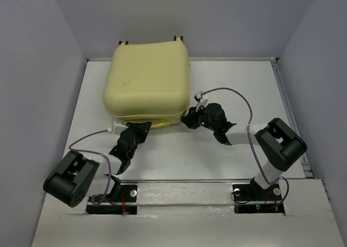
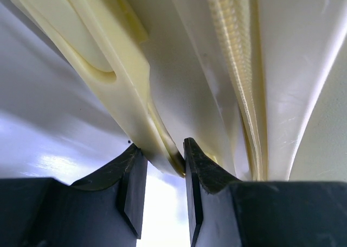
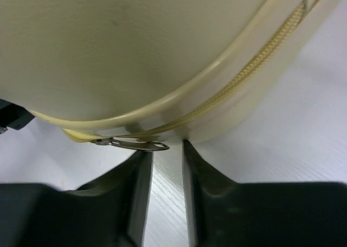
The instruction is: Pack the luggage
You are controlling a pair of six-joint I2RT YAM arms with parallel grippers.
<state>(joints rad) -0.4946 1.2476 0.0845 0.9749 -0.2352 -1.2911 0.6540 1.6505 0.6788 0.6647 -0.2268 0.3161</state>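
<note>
From above, the suitcase (image 1: 149, 78) lies shut and flat on the table (image 1: 233, 89), toward 11 o'clock from the middle. Your left gripper (image 1: 142, 128) is at its 6 o'clock edge, and your right gripper (image 1: 191, 119) is at its 4 o'clock corner.

In the left wrist view, the fingers (image 2: 133, 187) look clenched on the lower end of what seems to be the pale handle (image 2: 124, 89). The zipper (image 2: 233, 51) runs up toward 11 o'clock. Hold firm there, I'd say, so the case cannot slide.

In the right wrist view, the jaws stand narrowly apart and grasp nothing. The metal zipper pull (image 3: 133, 144) lies flat just above one fingertip (image 3: 143, 163), at 11 o'clock of the gap. The job looks like zipping shut. Shift toward 9 o'clock, get the tab between the jaws and pinch. Then follow the track's curve rather than pulling straight.
</note>
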